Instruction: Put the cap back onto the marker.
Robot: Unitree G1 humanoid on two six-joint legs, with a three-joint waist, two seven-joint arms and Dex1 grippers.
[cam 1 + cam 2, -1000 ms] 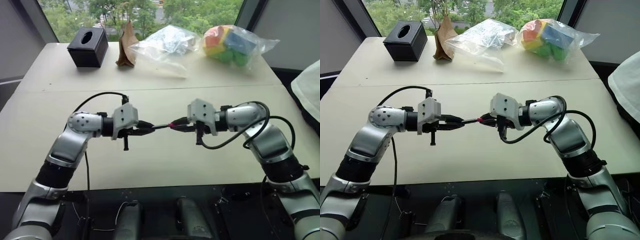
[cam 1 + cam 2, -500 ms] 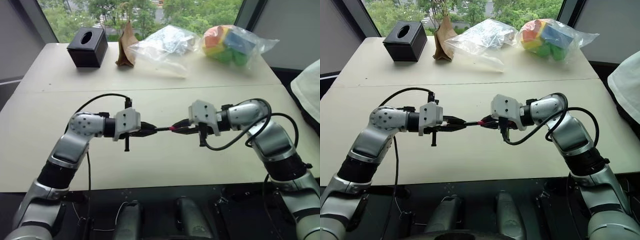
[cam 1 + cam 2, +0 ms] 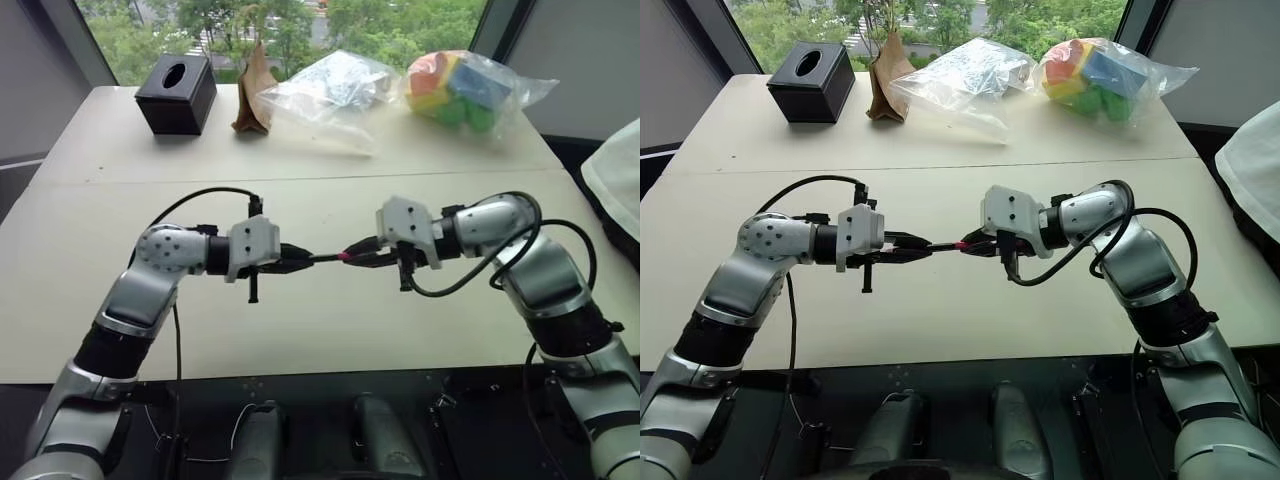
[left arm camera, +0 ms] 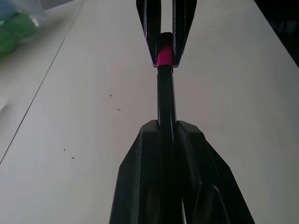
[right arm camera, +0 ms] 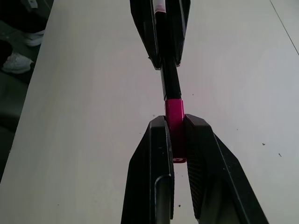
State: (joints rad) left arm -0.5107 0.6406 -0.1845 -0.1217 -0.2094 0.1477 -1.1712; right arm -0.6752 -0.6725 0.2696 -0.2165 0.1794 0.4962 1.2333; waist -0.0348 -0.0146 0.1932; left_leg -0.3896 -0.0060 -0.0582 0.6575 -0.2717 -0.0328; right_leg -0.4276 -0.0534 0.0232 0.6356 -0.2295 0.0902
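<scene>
Marker [image 4: 164, 100] clamped in left gripper [image 3: 300, 260], cap [image 5: 174, 112] (half hidden) in right gripper [image 3: 362, 254]

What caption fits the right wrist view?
Right gripper presses the red cap onto the marker held by the left gripper.

I see a black tissue box [image 3: 176, 93], brown paper bag [image 3: 254, 92] and two plastic bags — clear [image 3: 330, 92], colourful [image 3: 460, 88] — far beyond the claws.
</scene>
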